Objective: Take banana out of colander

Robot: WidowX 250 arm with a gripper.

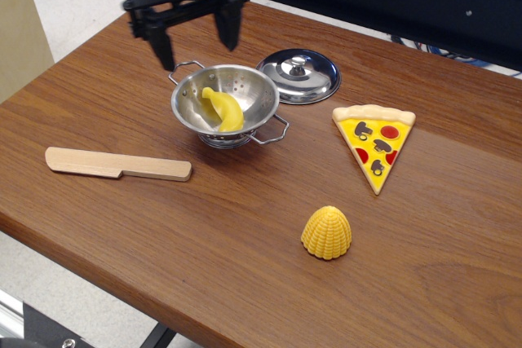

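The yellow toy banana [223, 108] lies curved inside the shiny steel colander [253, 95], which stands on the wooden table left of centre. My black gripper [196, 46] hangs open above and just behind the colander's far-left rim, its two fingers spread wide and pointing down. It holds nothing and does not touch the colander or the banana.
A flat steel lid with a knob [299, 75] lies right behind the colander. A toy pizza slice [374, 140] lies to the right, a ribbed yellow corn piece [327, 232] in front, a wooden knife [117, 164] at the left. The table's edge [122, 287] runs along the front.
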